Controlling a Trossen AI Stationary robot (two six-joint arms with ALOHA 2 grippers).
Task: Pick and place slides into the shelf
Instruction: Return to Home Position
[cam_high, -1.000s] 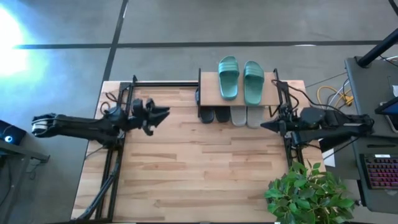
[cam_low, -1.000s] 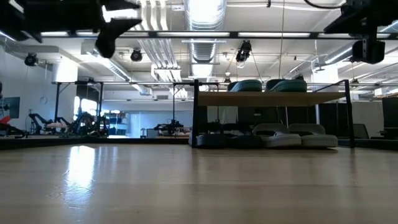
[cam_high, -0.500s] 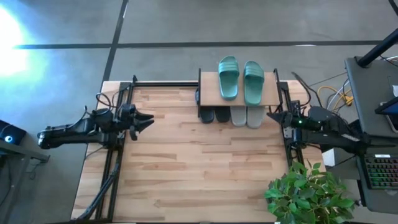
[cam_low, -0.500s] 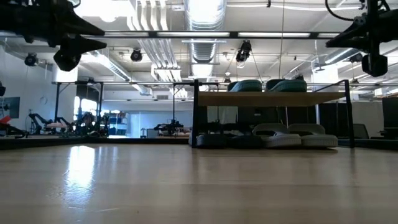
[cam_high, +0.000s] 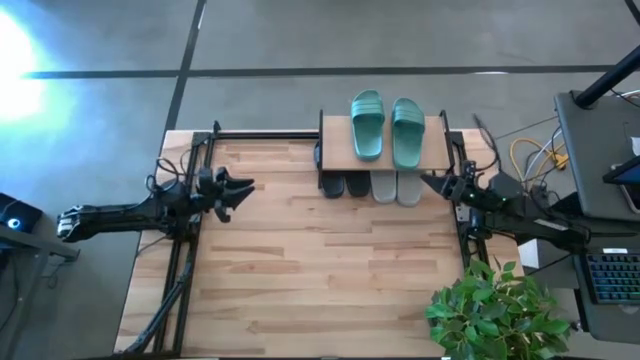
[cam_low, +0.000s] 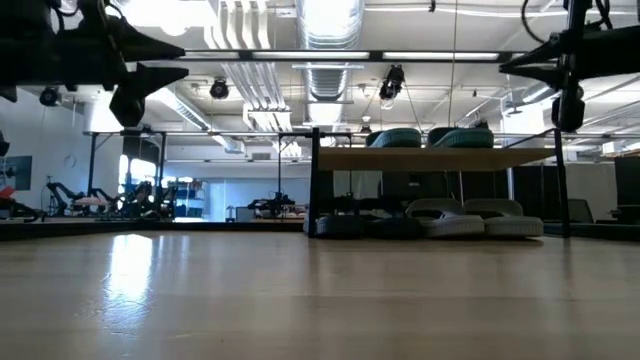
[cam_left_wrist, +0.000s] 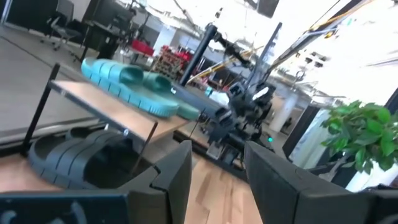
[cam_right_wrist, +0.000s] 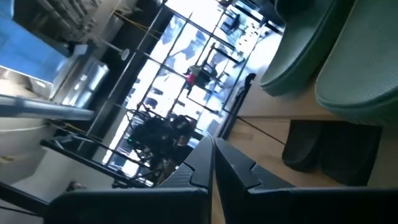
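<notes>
Shelf (cam_high: 335, 142) stands at the far edge of the table (cam_high: 320, 285), nearer the right arm than the left.

Stock: all six slides are placed. The teal pair (cam_high: 368, 124) lies side by side on the top board. The black pair (cam_high: 332, 185) and grey pair (cam_high: 385, 187) sit in a row on the lower tier, their near ends showing from under the board. Every slide has its long axis running far edge to near edge, square to the line between the arms. The low view shows the grey pair (cam_low: 465, 215) flat and level under the board.

Left gripper (cam_high: 240, 190): raised above the table's left side, well apart from the shelf and pointing toward it. Its fingers (cam_left_wrist: 177, 180) stand moderately apart with nothing between them.

Right gripper (cam_high: 430, 181): raised just beside the shelf's right frame, at the level of the grey pair's near ends. Its fingers (cam_right_wrist: 199, 165) are pressed together and hold nothing.

Assessment: placement appears complete; only the arms' retreat to rest remains. The right gripper is much the nearer to the shelf, which lies to that gripper's left. Its retreat should therefore run rightward, away from the frame, to avoid nudging the frame or grey pair. The left arm has open table around it and carries little risk.
</notes>
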